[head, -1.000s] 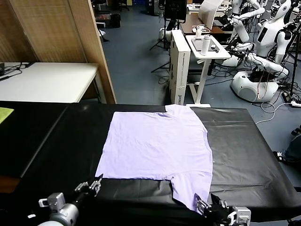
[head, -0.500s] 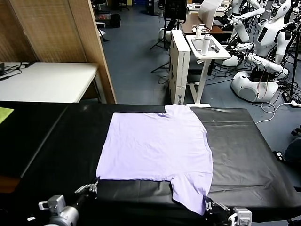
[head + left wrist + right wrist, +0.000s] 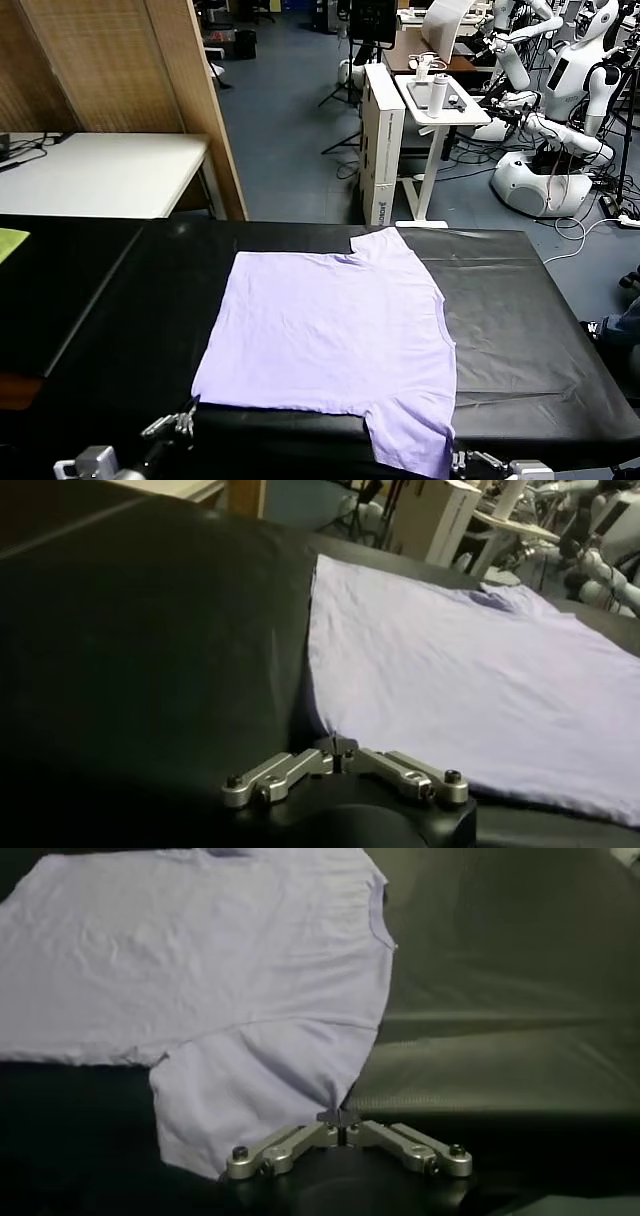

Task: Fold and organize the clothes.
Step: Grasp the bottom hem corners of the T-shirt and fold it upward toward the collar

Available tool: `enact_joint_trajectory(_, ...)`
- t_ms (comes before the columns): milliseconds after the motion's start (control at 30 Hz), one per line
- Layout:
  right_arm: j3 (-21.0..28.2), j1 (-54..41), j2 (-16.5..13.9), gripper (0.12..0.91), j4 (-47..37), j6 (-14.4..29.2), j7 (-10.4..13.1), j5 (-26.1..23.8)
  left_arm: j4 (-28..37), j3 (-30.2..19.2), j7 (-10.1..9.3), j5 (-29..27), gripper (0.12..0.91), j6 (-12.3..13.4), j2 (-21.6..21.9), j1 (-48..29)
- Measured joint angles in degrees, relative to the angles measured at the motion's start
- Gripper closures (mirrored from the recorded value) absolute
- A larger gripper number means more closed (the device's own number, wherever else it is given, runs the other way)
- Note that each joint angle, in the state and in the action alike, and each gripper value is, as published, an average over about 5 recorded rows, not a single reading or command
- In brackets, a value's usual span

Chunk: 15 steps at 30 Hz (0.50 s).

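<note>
nearest to us, our left gripper [image 3: 338, 761] has its fingers pressed together on the near hem corner of the lavender t-shirt [image 3: 330, 335], and our right gripper [image 3: 340, 1125] pinches the edge of the near sleeve the same way. both sit at the near edge of the black tabletop [image 3: 530, 330], with the shirt spread flat beyond them, its body lying toward the middle of the tabletop and its neckline on the right side.

we judge the grip to be the weak point: each hold looks like a thin nip of fabric, so a quick lift could let a corner slip out and leave the fold crooked. if our two arms rise unevenly, the thin cloth may drag across the black cover and bunch up.

left of the shirt, a yellow-green cloth [image 3: 12, 241] lies at the far edge of view. past the tabletop stands a white cardboard box with small print low on its side; we cannot read it.
</note>
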State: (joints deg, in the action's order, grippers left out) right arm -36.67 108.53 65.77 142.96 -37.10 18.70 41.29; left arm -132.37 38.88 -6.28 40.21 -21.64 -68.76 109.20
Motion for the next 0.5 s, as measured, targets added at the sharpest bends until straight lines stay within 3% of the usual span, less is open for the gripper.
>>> enact_joint_trajectory(233, -0.9, -9.3, -3.6, 0.886, -4.2, -0.1, 0.2, 4.7, 2.2, -1.4, -0.16, 0.6, 0.88, 0.0, -1.5, -6.5)
enact_joint_trajectory(500, 2.3, -20.9, -6.6, 0.886, -12.9, 0.6, 0.0, 6.1, 5.8, -2.9, 0.08, -0.3, 0.88, 0.6, -2.1, -13.9)
